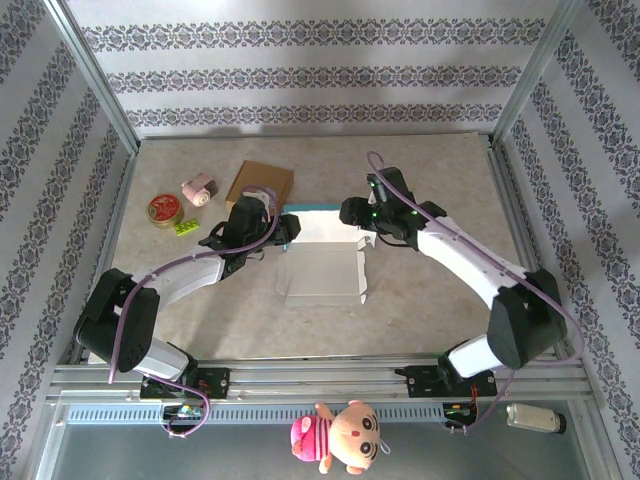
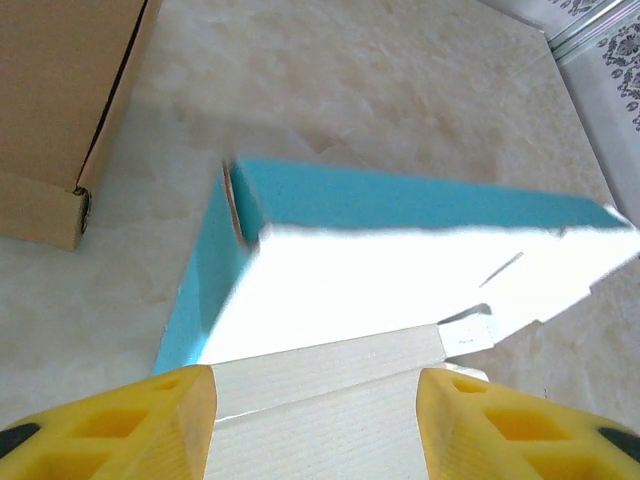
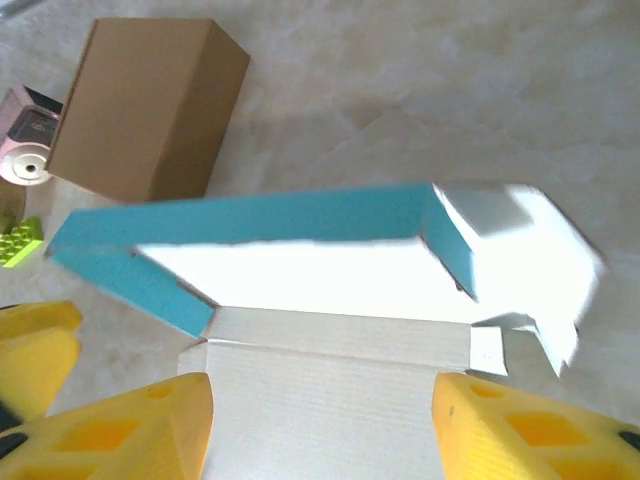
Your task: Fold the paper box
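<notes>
White-and-blue paper box (image 1: pixel 322 272) lying at middle of table (image 1: pixel 440 330), far blue wall half raised; left gripper (image 2: pixel 315 388) and right gripper (image 3: pixel 320 395) poised over far corners, both parted, gripping nothing; wall-folding step, probably; next: pinch end flaps, tuck inward.

Top external camera: fixed high behind the arm bases (image 1: pixel 190 380), facing down across the whole table (image 1: pixel 430 310). Wrist cameras: close, tilted downward from opposite sides; both share the paper box (image 2: pixel 400 270) and brown carton (image 3: pixel 150 100).
</notes>
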`<state>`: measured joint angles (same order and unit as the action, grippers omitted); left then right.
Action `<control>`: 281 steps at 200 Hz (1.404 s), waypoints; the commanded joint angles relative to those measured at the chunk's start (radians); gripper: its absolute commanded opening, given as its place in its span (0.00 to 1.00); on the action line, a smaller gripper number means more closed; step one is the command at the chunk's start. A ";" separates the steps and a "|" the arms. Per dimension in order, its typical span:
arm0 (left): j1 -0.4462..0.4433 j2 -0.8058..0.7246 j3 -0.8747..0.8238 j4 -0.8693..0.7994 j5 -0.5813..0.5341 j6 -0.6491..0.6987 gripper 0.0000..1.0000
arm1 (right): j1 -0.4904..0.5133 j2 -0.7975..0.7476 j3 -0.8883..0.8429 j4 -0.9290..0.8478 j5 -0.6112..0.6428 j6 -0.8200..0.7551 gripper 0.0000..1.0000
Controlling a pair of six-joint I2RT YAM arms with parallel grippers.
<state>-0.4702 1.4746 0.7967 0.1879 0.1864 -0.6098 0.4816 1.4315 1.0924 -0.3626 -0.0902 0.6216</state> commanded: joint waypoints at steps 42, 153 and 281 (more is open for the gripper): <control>-0.007 -0.137 -0.014 0.037 -0.008 -0.093 0.73 | -0.014 -0.032 -0.026 -0.028 0.029 0.071 0.61; 0.158 0.161 0.303 -0.269 0.273 -0.452 0.70 | -0.015 -0.061 0.054 -0.127 -0.038 0.203 0.67; 0.148 0.104 0.117 -0.119 0.291 -0.401 0.46 | 0.000 -0.102 -0.110 -0.073 -0.024 0.210 0.66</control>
<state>-0.3252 1.6131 0.9775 0.0036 0.4641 -1.0294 0.4759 1.3506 1.0512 -0.4644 -0.1246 0.8173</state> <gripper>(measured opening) 0.464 0.681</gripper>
